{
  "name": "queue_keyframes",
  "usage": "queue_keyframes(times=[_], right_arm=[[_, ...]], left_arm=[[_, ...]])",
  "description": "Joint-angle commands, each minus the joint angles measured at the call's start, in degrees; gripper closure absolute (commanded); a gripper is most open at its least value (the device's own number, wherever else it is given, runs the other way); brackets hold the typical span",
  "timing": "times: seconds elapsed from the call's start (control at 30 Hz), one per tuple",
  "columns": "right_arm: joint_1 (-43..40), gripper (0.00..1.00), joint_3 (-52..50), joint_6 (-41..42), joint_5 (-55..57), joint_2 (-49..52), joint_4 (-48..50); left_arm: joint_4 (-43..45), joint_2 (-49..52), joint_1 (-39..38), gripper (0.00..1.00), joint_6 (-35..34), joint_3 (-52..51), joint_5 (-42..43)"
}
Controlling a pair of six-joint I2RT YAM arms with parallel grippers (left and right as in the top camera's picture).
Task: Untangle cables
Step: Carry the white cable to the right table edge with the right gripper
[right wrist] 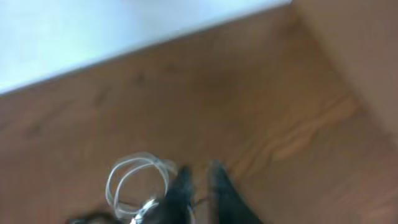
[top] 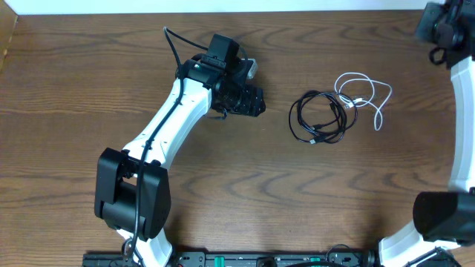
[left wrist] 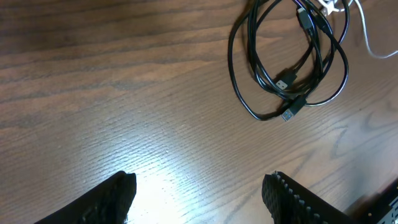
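Note:
The black cables (top: pixel 319 119) lie in loose overlapping loops right of the table's middle, their plug ends inside the loops. The white cable (top: pixel 369 92) lies looped at their upper right and overlaps them. My left gripper (top: pixel 251 99) is left of the cables, apart from them. In the left wrist view it (left wrist: pixel 199 190) is open and empty over bare wood, with the black loops (left wrist: pixel 292 56) ahead. My right gripper (top: pixel 438 44) is at the far right corner. In the blurred right wrist view its fingers (right wrist: pixel 200 177) are close together beside the white loops (right wrist: pixel 134 180).
The wooden table (top: pixel 89 74) ends at a white strip along the far edge (top: pixel 223 6). The right arm's base (top: pixel 438 215) stands at the front right and the left arm's base (top: pixel 133 193) at the front left.

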Motion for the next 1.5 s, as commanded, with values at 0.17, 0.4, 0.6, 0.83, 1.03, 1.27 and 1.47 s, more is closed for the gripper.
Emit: queue_keyframes(times=[0.17,0.4,0.6,0.83,1.03,1.27,1.47], right_arm=[[-8.68,0.28,-0.76,1.92,-23.26,7.89,-18.38],[-9.31,0.3,-0.9,-0.7,-30.95,19.26,-18.86],[-8.98,0.48,-0.9,-2.82,-37.92,27.71,-16.37],[-7.74,0.99,-0.76,-4.04,-51.63,31.8,-11.76],[-7.91,0.99,3.96,-5.16,-75.97,25.79,-8.59],[-6.93,0.99,14.1,-5.18,-79.91,12.39,-7.65],[-6.43,0.99,15.54,-3.43,-65.46,-0.48,-5.66]], left_arm=[[-0.02,0.04,0.17,0.3,-0.09,0.04,0.72],[-0.04,0.04,0.17,0.3,-0.09,0.04,0.72],[-0.04,0.04,0.17,0.3,-0.28,0.04,0.72],[-0.02,0.04,0.17,0.3,-0.28,0.04,0.72],[-0.07,0.04,0.17,0.3,-0.28,0.04,0.72],[-0.13,0.04,0.17,0.3,-0.31,0.04,0.72],[-1.14,0.04,0.17,0.3,-0.26,0.04,0.7]])
